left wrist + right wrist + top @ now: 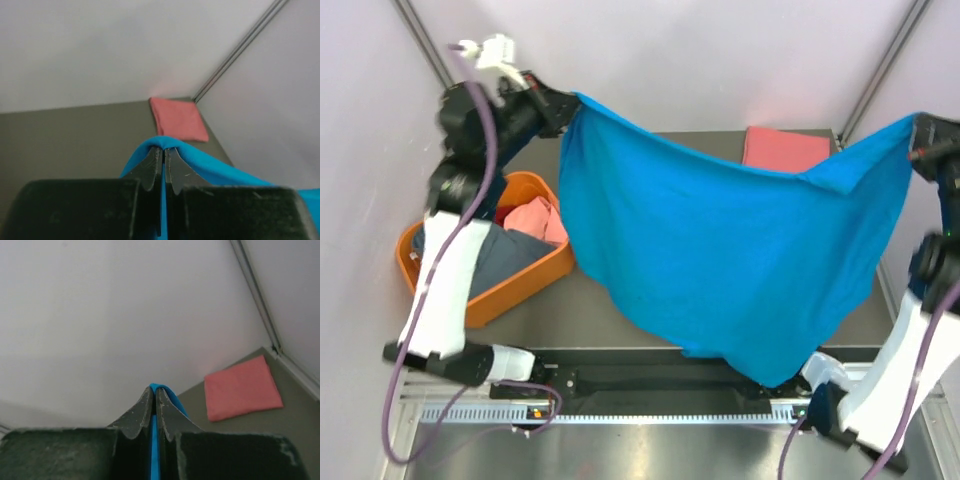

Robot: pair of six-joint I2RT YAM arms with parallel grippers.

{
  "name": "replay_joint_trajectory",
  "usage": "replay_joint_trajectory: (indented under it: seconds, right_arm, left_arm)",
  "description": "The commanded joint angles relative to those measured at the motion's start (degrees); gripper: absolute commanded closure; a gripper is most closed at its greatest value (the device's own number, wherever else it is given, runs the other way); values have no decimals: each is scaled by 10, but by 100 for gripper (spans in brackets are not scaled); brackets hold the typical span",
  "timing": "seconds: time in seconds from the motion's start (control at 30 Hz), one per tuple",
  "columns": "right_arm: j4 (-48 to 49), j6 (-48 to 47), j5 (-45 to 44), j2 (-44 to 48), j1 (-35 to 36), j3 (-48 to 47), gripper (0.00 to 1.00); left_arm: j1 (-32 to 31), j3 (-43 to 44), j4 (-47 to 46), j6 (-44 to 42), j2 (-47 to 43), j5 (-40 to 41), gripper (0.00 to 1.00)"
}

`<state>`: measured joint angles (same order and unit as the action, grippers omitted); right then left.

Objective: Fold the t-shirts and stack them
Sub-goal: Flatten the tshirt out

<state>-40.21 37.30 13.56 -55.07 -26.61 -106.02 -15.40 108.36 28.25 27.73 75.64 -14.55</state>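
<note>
Above the counter (595, 310), between the two lifted arms, the bright blue t-shirt (720, 250) hangs unfolded as a wide sheet. It is held by one upper corner at each side and sags in the middle.

The left jaws are pressed together on the cloth's upper left corner, high over the far left of the counter. The left wrist view shows a fold of blue fabric pinched between the two dark fingers (150, 172) and draped over their tips.

The right jaws are likewise pressed together, pinching the upper right corner close to the right wall. In the right wrist view a thin blue edge runs down between the fingers (167, 417).

Seen from the top view, the shirt's lower edge reaches as far as the near edge of the counter, right of centre; whether it touches the surface cannot be told.

Behind the hanging cloth, at the far right corner of the counter, a salmon-pink t-shirt (785, 150) lies folded as a flat rectangle — well apart from both arms.

At the left, the orange basket (520, 285) stands on the counter just beside the hanging cloth, partly hidden by the left arm (445, 280). It holds a crumpled salmon-pink shirt (535, 218) beside a grey-blue shirt (505, 255).

The right arm (910, 350) rises along the right edge of the scene.
</note>
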Motion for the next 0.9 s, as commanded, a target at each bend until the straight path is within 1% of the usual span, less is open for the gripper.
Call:
replay_joint_trajectory:
  seconds: [0.0,0.03,0.07,0.1,0.17,0.2,0.27,0.3,0.33,0.37,0.4,0.43,0.47,0.5,0.53,0.57,0.6,0.63,0.67,0.7,0.77,0.8,0.87]
  right_arm:
    - [81,2,45,-105,16,49,100]
    - [83,1,44,-133,25,39,100]
    - [82,-5,45,-163,50,20,100]
    - [66,-17,39,-230,65,-47,100]
    - [42,-27,35,-308,103,-147,100]
    - [14,-22,40,-394,109,-272,100]
    - [-4,2,61,-482,104,-410,100]
    - [21,50,68,-534,94,-484,100]
    - [56,78,74,-537,84,-479,100]
    - [108,114,84,-530,59,-447,100]
    - [275,206,121,-490,44,-339,100]
    - [345,248,128,-478,29,-308,100]
    - [375,269,125,-476,4,-311,100]
    - [379,273,118,-495,-6,-377,100]
    - [388,289,121,-507,-34,-401,100]
    - [418,317,135,-511,-49,-406,100]
    - [494,377,142,-513,-63,-382,100]
    - [512,393,146,-514,-88,-373,100]
    - [515,399,160,-515,-98,-368,100]
    - [516,397,171,-517,-106,-346,100]
    - [523,397,213,-515,-118,-311,100]
    - [528,405,231,-514,-119,-277,100]
    - [550,416,266,-507,-116,-227,100]
  left_arm:
    - [2,-17,-6,-22,73,4,100]
    - [2,-13,-7,-26,103,5,100]
    - [2,-12,-21,-27,115,7,100]
    - [2,-10,-32,-28,129,11,100]
    - [2,-5,-78,-36,168,19,100]
    - [4,5,-87,-38,185,19,100]
    - [8,74,-89,-43,238,16,100]
    - [10,137,-88,-40,256,13,100]
    - [12,169,-87,-30,283,4,100]
    - [12,200,-85,-25,292,-4,100]
    - [12,246,-86,-20,297,-3,100]
    - [12,255,-93,-9,290,-3,100]
    - [12,254,-104,-6,279,5,100]
    - [11,231,-129,-3,266,10,100]
    - [11,208,-146,-5,228,13,100]
    - [10,180,-165,-6,207,21,100]
    - [10,113,-208,-7,163,23,100]
    - [10,81,-227,-11,144,25,100]
    - [10,50,-247,-12,126,25,100]
    - [10,-1,-260,-12,111,22,100]
    - [10,-39,-271,-20,88,14,100]
    - [10,-72,-269,-21,84,9,100]
    - [10,-108,-267,-26,78,-11,100]
